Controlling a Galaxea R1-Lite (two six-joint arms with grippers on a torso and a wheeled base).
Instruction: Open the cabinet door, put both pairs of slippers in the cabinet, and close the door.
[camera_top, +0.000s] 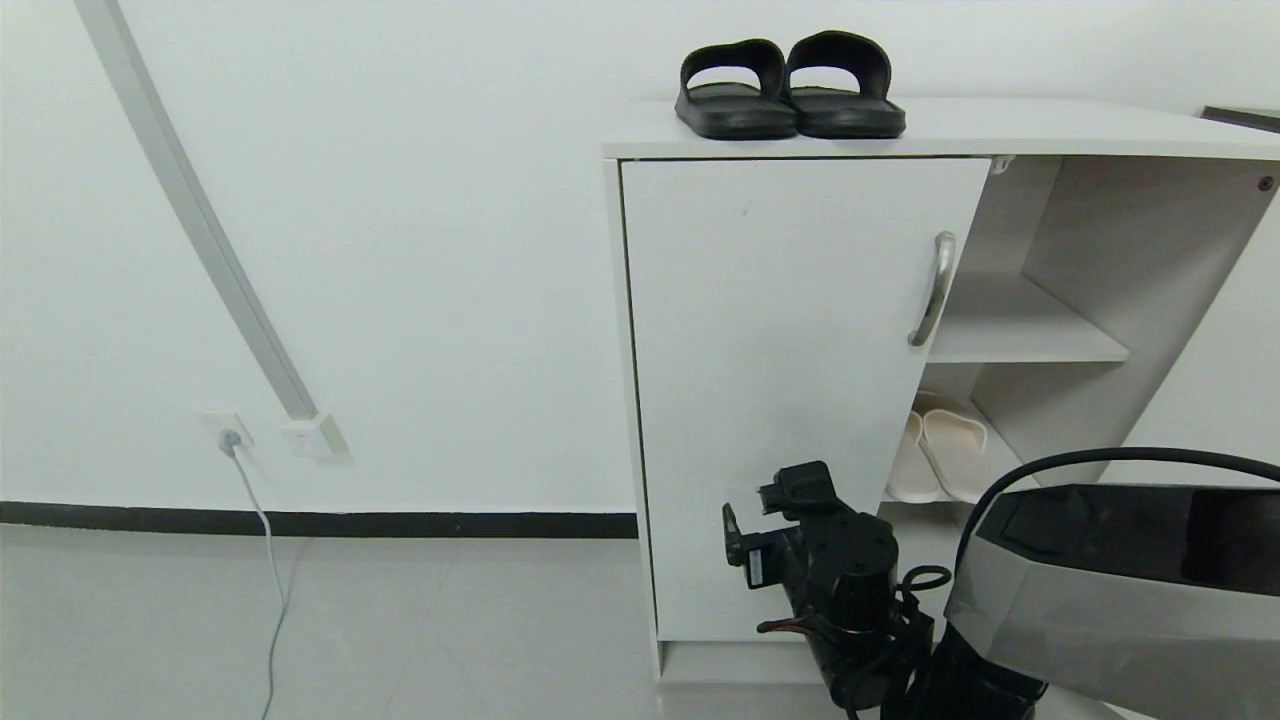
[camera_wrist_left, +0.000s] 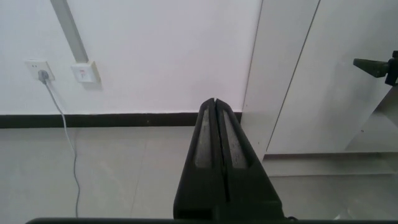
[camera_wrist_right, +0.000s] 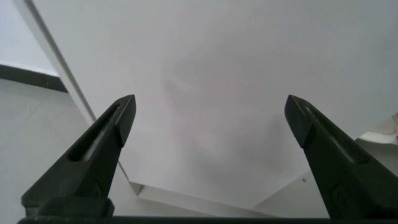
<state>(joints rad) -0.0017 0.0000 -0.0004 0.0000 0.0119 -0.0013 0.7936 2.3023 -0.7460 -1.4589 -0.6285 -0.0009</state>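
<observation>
The white cabinet door (camera_top: 790, 400) with a curved metal handle (camera_top: 935, 290) covers the cabinet's left part. To its right the inside lies exposed. A pair of white slippers (camera_top: 940, 455) lies on the lower shelf inside. A pair of black slippers (camera_top: 790, 90) stands on the cabinet top (camera_top: 1050, 125). My right gripper (camera_top: 760, 505) is open, low in front of the door, with nothing between its spread fingers (camera_wrist_right: 102, 143). My left gripper (camera_wrist_left: 214, 106) is shut on nothing, off the cabinet's left side above the floor.
An empty upper shelf (camera_top: 1020, 335) sits inside the cabinet. On the wall to the left are a socket with a plugged-in white cable (camera_top: 265, 540) and a slanting cable duct (camera_top: 200, 220). Bare grey floor (camera_top: 350, 620) spreads left of the cabinet.
</observation>
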